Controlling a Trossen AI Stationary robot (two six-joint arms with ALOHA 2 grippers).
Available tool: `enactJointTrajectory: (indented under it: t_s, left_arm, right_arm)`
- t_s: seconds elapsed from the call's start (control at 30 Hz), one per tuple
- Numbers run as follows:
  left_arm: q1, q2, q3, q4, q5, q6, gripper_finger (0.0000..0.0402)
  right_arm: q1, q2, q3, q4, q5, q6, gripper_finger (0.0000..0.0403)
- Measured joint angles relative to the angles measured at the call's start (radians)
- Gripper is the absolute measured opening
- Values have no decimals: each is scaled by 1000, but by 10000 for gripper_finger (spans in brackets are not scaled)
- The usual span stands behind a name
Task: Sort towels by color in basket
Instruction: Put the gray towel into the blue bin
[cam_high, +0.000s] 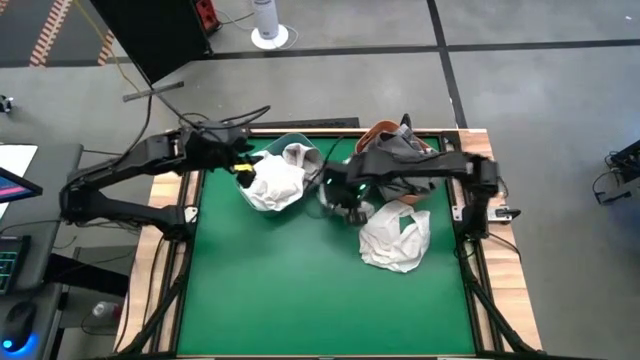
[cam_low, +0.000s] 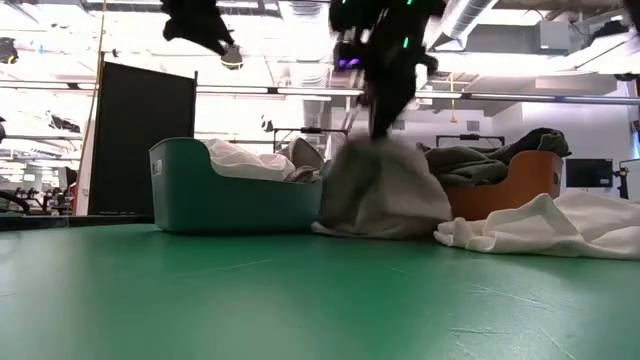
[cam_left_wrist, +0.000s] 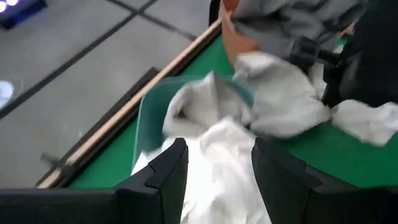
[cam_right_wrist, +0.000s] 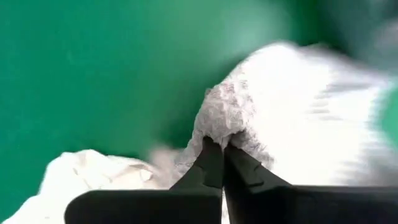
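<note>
Right gripper (cam_right_wrist: 222, 144) is pressed together on a fold of the light grey towel (cam_low: 385, 190), which hangs beneath it between the teal basket (cam_low: 190, 195) and the orange basket (cam_low: 500, 190). Step in hand: lifting for sorting. Next move likely calls for carrying it toward 3 o'clock, to the orange basket holding grey towels.

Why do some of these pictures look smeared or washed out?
Right wrist view: the light grey towel pinched in the right hand is smeared, seemingly by motion. Left wrist view: soft throughout. Low view: bright ceiling lights leave the arms as dark shapes.
</note>
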Motion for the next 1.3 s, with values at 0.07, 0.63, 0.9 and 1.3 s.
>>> enactJointTrajectory:
  t_s: [0.07,0.63,0.9,1.3]
  left_arm:
    - [0,24,0,67,6,8,169]
    - [-3,323,71,720,294,34,219]
    - [-4,459,128,846,442,-9,274]
    - [-26,528,129,1038,475,-54,264]
  right_arm:
    - [-10,-79,0,20,0,0,18]
    - [-113,-510,6,312,-3,177,18]
    - [-88,-518,6,545,-3,254,23]
    - [-64,-509,6,786,1,259,25]
